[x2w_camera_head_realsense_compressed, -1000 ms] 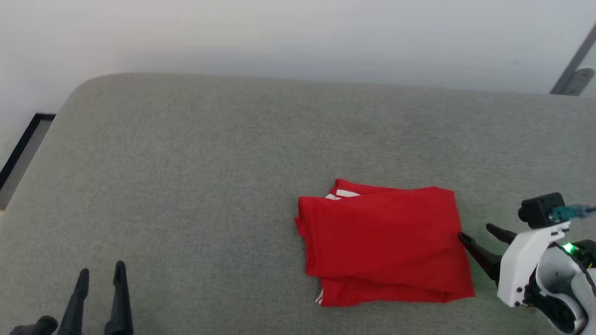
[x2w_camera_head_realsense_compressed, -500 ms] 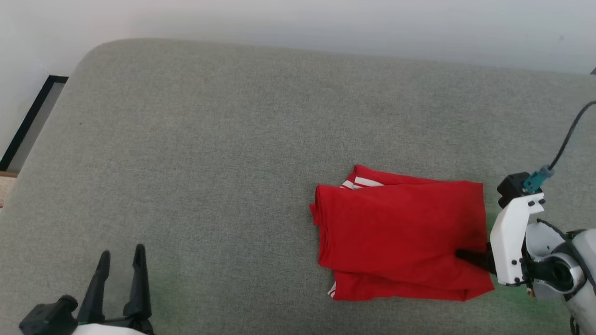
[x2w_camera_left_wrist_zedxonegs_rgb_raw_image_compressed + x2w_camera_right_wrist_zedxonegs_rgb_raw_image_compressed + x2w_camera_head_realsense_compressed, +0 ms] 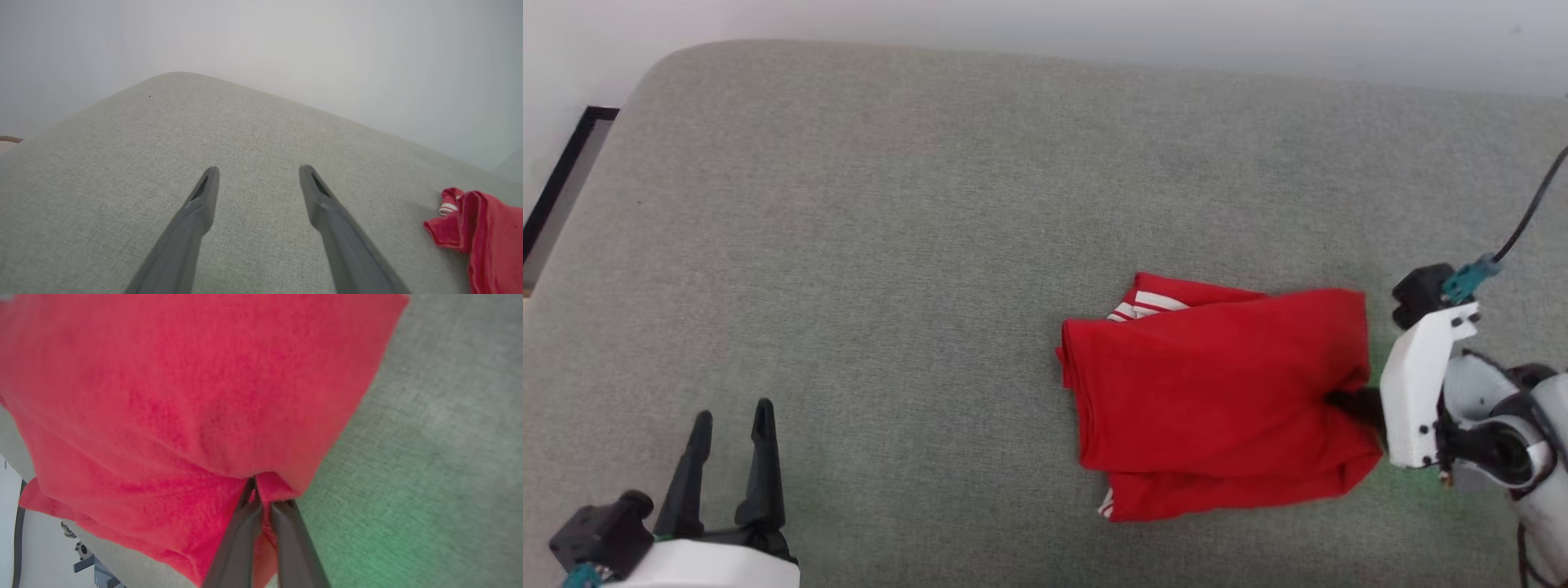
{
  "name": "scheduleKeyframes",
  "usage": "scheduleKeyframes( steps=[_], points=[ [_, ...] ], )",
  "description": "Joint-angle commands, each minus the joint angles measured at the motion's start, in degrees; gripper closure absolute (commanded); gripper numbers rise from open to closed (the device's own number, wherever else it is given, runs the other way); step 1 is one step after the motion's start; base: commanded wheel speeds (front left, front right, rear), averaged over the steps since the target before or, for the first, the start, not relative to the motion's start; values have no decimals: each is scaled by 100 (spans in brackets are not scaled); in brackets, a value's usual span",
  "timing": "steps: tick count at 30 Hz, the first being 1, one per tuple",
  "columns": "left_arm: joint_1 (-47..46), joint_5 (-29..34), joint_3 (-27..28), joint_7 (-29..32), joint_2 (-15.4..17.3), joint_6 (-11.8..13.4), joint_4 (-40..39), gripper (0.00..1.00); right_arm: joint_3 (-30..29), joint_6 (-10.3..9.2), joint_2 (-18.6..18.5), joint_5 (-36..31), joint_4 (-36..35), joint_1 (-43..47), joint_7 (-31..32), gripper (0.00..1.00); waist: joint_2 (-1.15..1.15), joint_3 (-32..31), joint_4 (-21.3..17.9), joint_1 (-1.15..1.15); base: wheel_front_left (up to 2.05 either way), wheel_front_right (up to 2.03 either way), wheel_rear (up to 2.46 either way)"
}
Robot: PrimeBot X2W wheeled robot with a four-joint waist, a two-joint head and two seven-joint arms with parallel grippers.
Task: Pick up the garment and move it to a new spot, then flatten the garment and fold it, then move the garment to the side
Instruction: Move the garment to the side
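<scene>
A grey upholstered surface (image 3: 890,245) runs across the head view, with a pale wall (image 3: 1045,20) along the top of the frame and a dark strip (image 3: 564,175) at the upper left edge.

The garment (image 3: 1217,400) lies folded right of centre in the lower half of the frame, plain red side up. A bit of white-and-red striped trim (image 3: 1143,306) peeks out at its upper left corner. Its right edge is lifted and bunched.

The right end effector (image 3: 1343,402) comes in from the right edge of the frame. In the right wrist view its fingers are closed together (image 3: 255,490), pinching a small tuck of the red cloth (image 3: 163,396) at that edge. A green tinge lies on the grey fabric beside it.

The left end effector (image 3: 732,412) sits at the lower left of the frame, well apart from the garment. Its fingers are spread wide (image 3: 258,170) and hold nothing, with the garment (image 3: 490,237) at the right edge of the left wrist view.
</scene>
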Motion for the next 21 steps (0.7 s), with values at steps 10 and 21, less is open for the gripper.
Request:
scheduleKeyframes(
  steps=[10,21],
  points=[
    [-387,43,-106,-26,202,-21,-196,0,-548,-4,-600,-153,-305,-195,-108,100,0,177,-387,0,0,0,0],
    [-896,96,-523,-25,493,-21,-314,0,-1223,-3,-1167,-582,-218,-618,-323,100,0,500,-1134,0,0,0,0]
  ],
)
